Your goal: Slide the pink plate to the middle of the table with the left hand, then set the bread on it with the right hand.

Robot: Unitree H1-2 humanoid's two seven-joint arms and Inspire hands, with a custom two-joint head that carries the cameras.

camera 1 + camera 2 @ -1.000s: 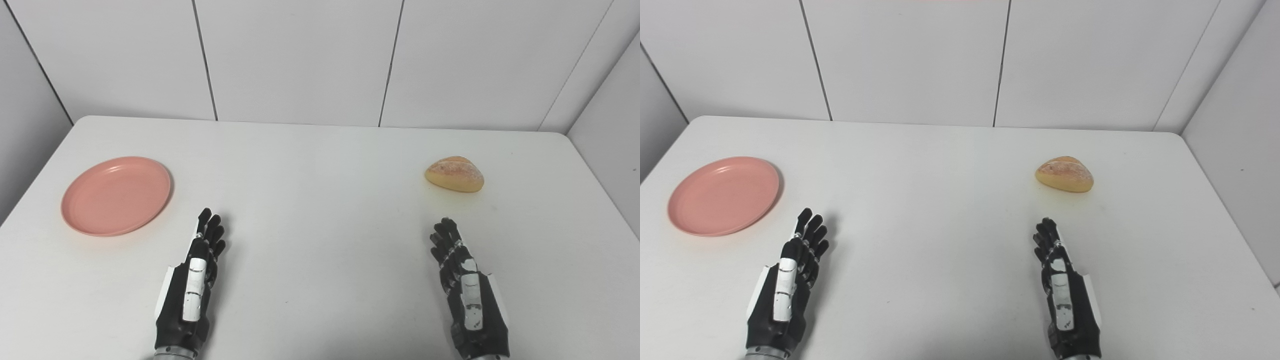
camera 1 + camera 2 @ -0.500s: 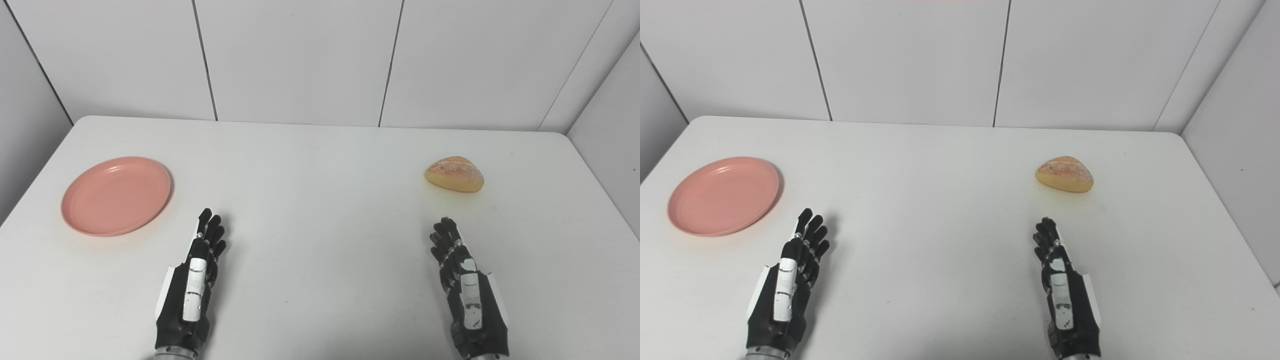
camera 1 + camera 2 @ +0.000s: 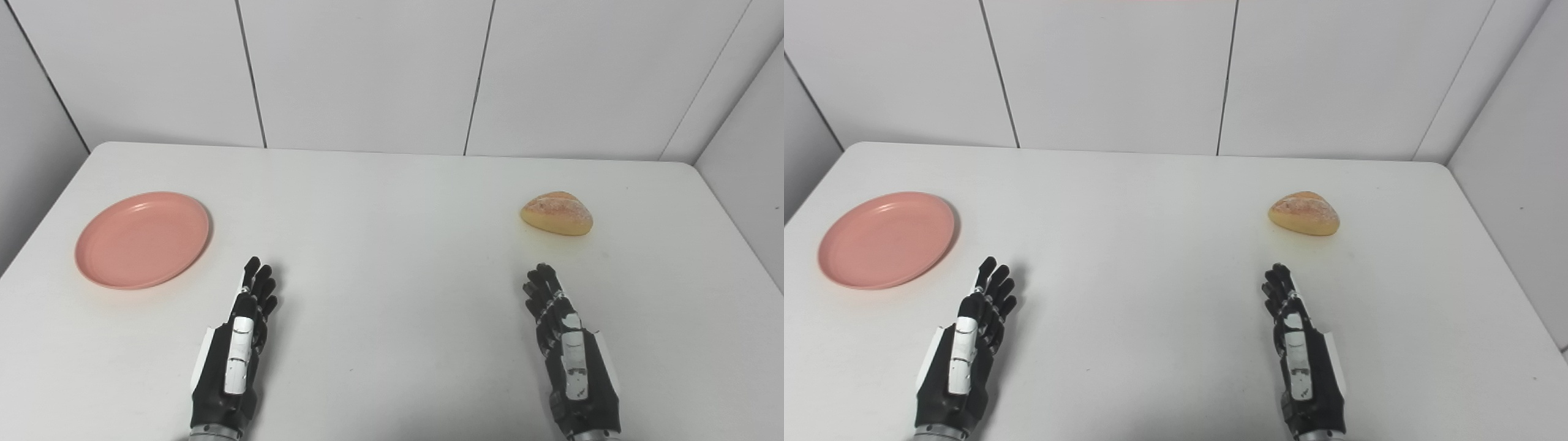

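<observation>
only the right hand [image 3: 572, 361] creeps forward, empty like the open left hand [image 3: 236, 355]; pink plate [image 3: 142, 239] waits at ten o'clock, bread [image 3: 557, 213] at two; left should press its rim flat.

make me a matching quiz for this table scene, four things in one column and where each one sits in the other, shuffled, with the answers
Things
1. pink plate
2. bread
3. left hand
4. right hand

Places
A. near edge, on the right side, fingers pointing towards the bread
B. far right part of the table, nothing on or around it
C. near edge, on the left side, to the right of the plate
D. left part of the table, empty

Pairs: 1-D, 2-B, 3-C, 4-A
</observation>
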